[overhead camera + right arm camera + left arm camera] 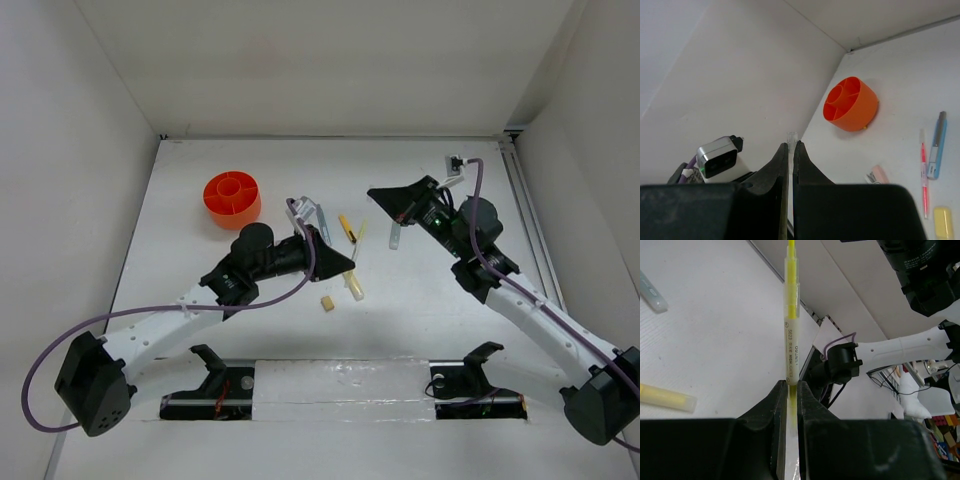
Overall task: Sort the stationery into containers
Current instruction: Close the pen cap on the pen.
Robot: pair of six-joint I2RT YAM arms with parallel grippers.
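The orange cup (231,197) stands at the back left and also shows in the right wrist view (850,104). My left gripper (348,266) is shut on a yellow highlighter (791,325) that sticks out past its fingertips, well above the table. My right gripper (375,191) is shut on a thin pale pen; only its clear tip (791,136) shows between the jaws. A pink-red pen (924,175), a grey-blue pen (938,145), a pink-grey block (880,173), a yellow pen (347,228) and a tan cube eraser (326,303) lie on the table.
A pale grey pen (393,238) lies under my right wrist. White walls close the table on the left, back and right. Both arm bases (215,380) are clamped at the near edge.
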